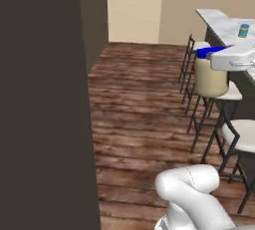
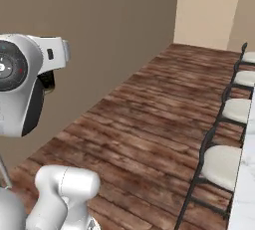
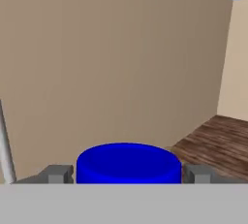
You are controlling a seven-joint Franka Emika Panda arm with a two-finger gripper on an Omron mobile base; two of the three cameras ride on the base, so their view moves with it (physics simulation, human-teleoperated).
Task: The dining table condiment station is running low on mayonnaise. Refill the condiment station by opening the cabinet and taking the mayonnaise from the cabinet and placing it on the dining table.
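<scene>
**Mayonnaise in the hand, bench still to reach**

The fetching half looks done. The mayonnaise (image 1: 210, 77) is out of the cabinet and carried in the air: in the left base view its cream body and blue lid hang at about 2 o'clock, tucked under the white hand (image 1: 234, 58), in front of the row of bar stools (image 1: 234, 134). In the hand view the blue lid (image 3: 128, 163) sits between the two grey fingertips (image 3: 57, 173), one on each side, so the hand is grasping the jar with its jaws set wide around it. Whether the pads press the jar's wall directly is hard to tell, since the body is hidden below the lid.

What remains is the placing. The dining table (image 1: 219, 21), a marble-topped bench, runs along the right edge at 1 to 2 o'clock, and a teal and yellow jar (image 1: 243, 30) already stands on it. The mayonnaise is not yet over that top. I judge the task past halfway: carry across the stools, lower, let go.
</scene>
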